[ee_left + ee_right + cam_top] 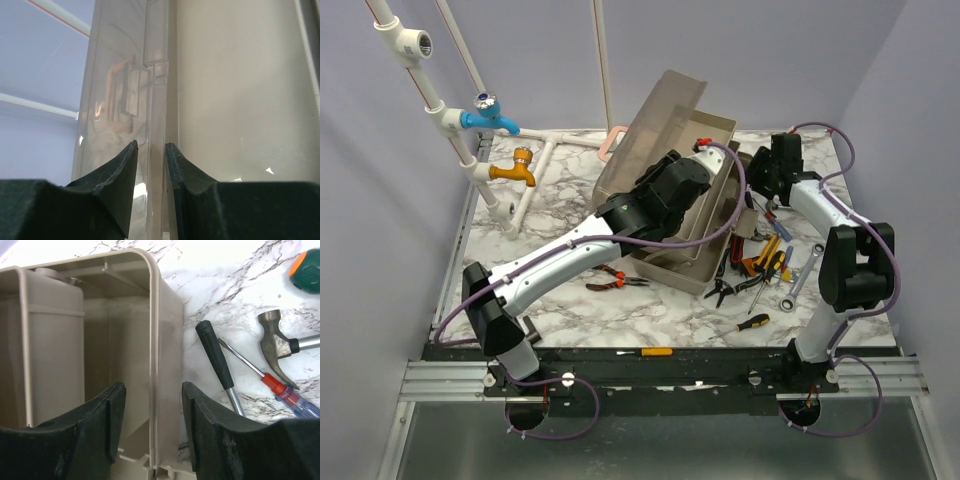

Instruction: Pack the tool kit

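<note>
Toolbox: sat mid-tabletop, beige-grey, with its smoky lid standing open on the 11 o'clock side.
Progress: barely started imo; the loose tools mostly lay in a heap at its 4 o'clock.
Left fingers: closing on the lid's edge.
Right fingers: spread, straddling the toolbox's wall.

A white marble-patterned table stands between plain lilac walls. At its far left corner rises a slanting frame of white pipes. It carries a blue tap and, lower down, an orange tap, both facing right. A ribbed aluminium rail runs along the table's near edge.
</note>
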Robot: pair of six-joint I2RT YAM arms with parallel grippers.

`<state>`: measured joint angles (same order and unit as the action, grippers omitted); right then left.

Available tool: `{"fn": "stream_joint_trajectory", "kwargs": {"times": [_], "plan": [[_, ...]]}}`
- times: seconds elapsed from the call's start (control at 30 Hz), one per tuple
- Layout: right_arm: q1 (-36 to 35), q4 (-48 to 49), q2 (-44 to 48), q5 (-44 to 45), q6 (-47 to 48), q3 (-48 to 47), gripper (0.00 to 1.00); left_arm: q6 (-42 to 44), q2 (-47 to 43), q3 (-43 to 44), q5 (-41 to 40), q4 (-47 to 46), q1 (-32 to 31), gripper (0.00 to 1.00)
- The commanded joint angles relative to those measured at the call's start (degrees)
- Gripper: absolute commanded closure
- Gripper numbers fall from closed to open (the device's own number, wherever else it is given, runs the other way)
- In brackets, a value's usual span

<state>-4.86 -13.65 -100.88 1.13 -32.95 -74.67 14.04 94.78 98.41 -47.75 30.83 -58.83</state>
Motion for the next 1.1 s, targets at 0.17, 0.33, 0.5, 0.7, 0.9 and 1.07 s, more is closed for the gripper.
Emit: {"fn": "stream_joint_trajectory", "kwargs": {"times": [0.17,0.33,0.5,0.7,0.9,1.07], "plan": [[0.2,-1.4,-4.2,3.5,0.1,-3.2,0.82,-7.0,-8.4,-7.0,7.6,1.0,9.8,0.73],[0.5,-1.6,-5.4,3.6,-0.3,-3.1,0.99,-10.6,-11.0,-10.9,12.8,1.3,15.5,0.86],[1.6,-1.1,-5.5,2.0,-0.6,-2.1,0.99,-12.1,-10.3,-11.9,13.5,2.8,18.1,1.0],[3.2,-0.5,-5.1,0.4,-0.5,-1.4,0.99,-12.7,-10.3,-13.1,14.4,1.6,19.0,1.0],[3.2,-0.3,-4.5,-0.6,-0.6,-1.2,0.99,-13.7,-9.8,-16.6,18.2,-0.8,22.5,1.0],[3.3,0.3,-4.7,-0.8,-1.0,-1.1,0.99,-16.1,-8.4,-20.0,22.8,-2.9,26.8,1.0]]}}
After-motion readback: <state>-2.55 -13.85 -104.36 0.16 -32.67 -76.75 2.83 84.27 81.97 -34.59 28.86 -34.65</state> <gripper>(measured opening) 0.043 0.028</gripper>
